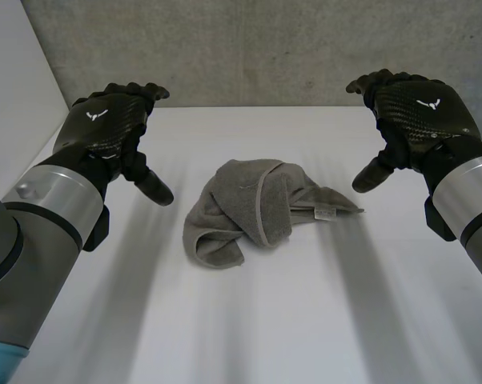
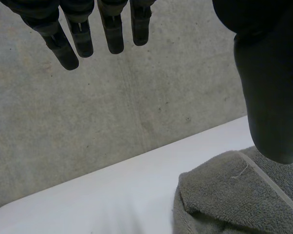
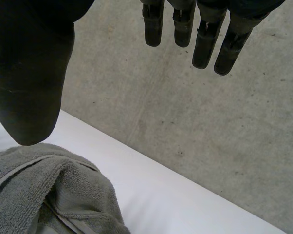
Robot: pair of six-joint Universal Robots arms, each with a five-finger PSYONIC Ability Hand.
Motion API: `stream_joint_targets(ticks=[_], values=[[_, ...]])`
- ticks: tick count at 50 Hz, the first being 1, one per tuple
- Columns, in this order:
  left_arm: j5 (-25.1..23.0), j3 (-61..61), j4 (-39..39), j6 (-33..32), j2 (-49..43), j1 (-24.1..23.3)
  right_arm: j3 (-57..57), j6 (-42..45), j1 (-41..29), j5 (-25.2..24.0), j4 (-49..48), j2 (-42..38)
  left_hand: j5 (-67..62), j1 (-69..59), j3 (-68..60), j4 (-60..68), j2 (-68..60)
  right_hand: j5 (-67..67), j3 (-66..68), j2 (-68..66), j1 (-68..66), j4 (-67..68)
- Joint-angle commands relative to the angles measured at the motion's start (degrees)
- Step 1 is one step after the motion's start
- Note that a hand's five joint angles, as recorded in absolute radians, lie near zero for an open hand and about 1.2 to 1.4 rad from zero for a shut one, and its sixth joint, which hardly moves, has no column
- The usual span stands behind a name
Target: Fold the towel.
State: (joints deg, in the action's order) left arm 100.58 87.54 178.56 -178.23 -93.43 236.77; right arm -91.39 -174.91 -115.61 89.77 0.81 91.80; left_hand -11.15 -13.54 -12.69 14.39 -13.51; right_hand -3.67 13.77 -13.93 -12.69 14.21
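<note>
Free white table (image 1: pixel 249 328) on every side of crumpled grey towel (image 1: pixel 253 210), w/ wide gaps betw. it and left hand (image 1: pixel 109 128) and right hand (image 1: pixel 413 112), both hovering well apart from cloth. Only obstacle on surface: towel heap itself, mid-table. Concrete wall (image 1: pixel 265 48) closing off far edge, beyond fingertips of both hands, so no passage past that side.

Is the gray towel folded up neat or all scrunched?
Scrunched. The grey terry towel lies in a rumpled heap on the white table, its hem looping over itself, its small label poking out.
</note>
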Motion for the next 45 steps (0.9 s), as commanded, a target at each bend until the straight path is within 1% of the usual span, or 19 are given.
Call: stream_joint_targets(ticks=[1,11,13,14,19,22,24,25,27,33,35,36,38,39,40,41,42,43,45], values=[[-0.12,-0.44,0.04,0.16,-0.53,0.35,-0.11,-0.17,-0.06,-0.03,-0.20,-0.31,10.60,2.99,2.13,-3.84,2.96,3.67,-3.77,3.93,2.69,-4.21],[-0.30,-2.11,1.79,-0.01,-6.51,0.36,1.56,0.10,0.03,-2.14,-1.51,-4.79,10.09,2.48,1.63,-3.33,2.46,3.67,-3.77,3.93,2.69,-4.21],[-0.65,-4.03,2.85,-0.36,-10.88,0.18,4.88,1.67,-0.14,-5.73,-2.30,-10.56,10.09,2.48,1.63,-3.33,2.46,3.67,-3.77,3.93,2.69,-4.21],[-0.65,-4.04,2.85,-0.36,-10.90,0.18,4.90,1.68,-0.15,-5.75,-2.30,-10.59,10.09,2.48,1.63,-3.33,2.46,3.67,-3.77,3.93,2.69,-4.21],[-3.10,-11.32,2.50,-0.45,-22.65,0.00,12.88,7.11,-0.76,-9.96,-2.83,-23.39,9.92,2.31,1.46,-3.16,2.29,3.67,-3.77,3.93,2.69,-4.21],[-3.99,-13.45,2.41,-0.45,-25.58,0.00,15.10,8.62,-0.85,-10.14,-2.83,-26.67,10.09,2.48,1.63,-3.33,2.46,3.67,-3.77,3.93,2.69,-4.21],[-5.57,-17.29,1.89,-0.45,-31.18,0.00,20.08,11.42,-0.85,-10.32,-2.83,-33.58,9.76,2.15,1.29,-3.00,2.12,3.67,-3.77,3.93,2.69,-4.21],[-5.57,-17.31,1.88,-0.45,-31.20,0.00,20.11,11.43,-0.85,-10.32,-2.83,-33.62,9.75,2.14,1.29,-3.00,2.12,3.67,-3.77,3.93,2.69,-4.21],[-6.45,-20.90,1.10,-0.45,-36.19,-0.08,24.92,13.10,-0.85,-10.23,-2.75,-39.39,9.09,1.47,0.62,-2.33,1.45,3.67,-3.77,3.93,2.69,-4.21],[-6.54,-25.22,-1.37,-0.54,-42.28,-0.08,30.48,13.72,-1.02,-10.23,-2.74,-45.92,7.23,-0.38,-1.23,-0.47,-0.40,1.06,-1.16,1.32,0.08,-1.60],[-6.54,-26.45,-3.38,-0.54,-44.55,-0.17,32.66,13.37,-1.20,-10.05,-2.39,-47.76,-0.12,-7.73,-8.58,6.87,-7.75,-21.01,20.92,-20.76,-22.00,20.48],[-6.54,-26.45,-3.39,-0.54,-44.56,-0.17,32.67,13.37,-1.20,-10.05,-2.39,-47.77,-0.17,-7.78,-8.63,6.93,-7.80,-21.14,21.05,-20.88,-22.12,20.60],[-6.45,-26.37,-4.70,-0.54,-44.91,-0.17,32.94,13.02,-1.20,-10.14,-2.22,-47.59,-22.91,-30.52,-31.38,29.67,-30.55,-42.41,42.32,-42.15,-43.39,41.87],[-6.45,-26.37,-4.71,-0.54,-44.91,-0.17,32.94,13.02,-1.20,-10.14,-2.22,-47.59,-23.05,-30.66,-31.51,29.81,-30.68,-42.50,42.41,-42.24,-43.48,41.96],[-6.02,-26.19,-5.06,-0.45,-44.48,-0.17,32.76,13.02,-1.20,-10.14,-1.96,-47.24,-39.37,-46.98,-47.83,46.13,-47.00,-52.66,52.57,-52.40,-53.64,52.12],[-6.01,-26.19,-5.06,-0.45,-44.47,-0.17,32.76,13.02,-1.20,-10.14,-1.95,-47.24,-39.53,-47.14,-47.99,46.29,-47.16,-52.76,52.67,-52.50,-53.75,52.23],[-5.75,-25.76,-5.24,-0.36,-43.60,-0.26,32.24,13.02,-1.29,-10.58,-1.52,-46.46,-51.52,-59.13,-59.98,58.28,-59.15,-66.19,66.10,-65.93,-67.17,65.65],[-5.49,-25.32,-5.32,-0.10,-42.03,-0.35,31.36,12.84,-1.20,-11.36,-0.99,-44.97,-58.78,-66.39,-67.24,65.54,-66.41,-66.33,66.23,-66.07,-67.31,65.79],[-5.40,-24.27,-5.33,0.16,-39.40,-0.26,29.96,12.75,-1.20,-12.50,-0.55,-43.04,-58.85,-66.46,-67.31,65.61,-66.49,-66.33,66.23,-66.07,-67.31,65.79]])
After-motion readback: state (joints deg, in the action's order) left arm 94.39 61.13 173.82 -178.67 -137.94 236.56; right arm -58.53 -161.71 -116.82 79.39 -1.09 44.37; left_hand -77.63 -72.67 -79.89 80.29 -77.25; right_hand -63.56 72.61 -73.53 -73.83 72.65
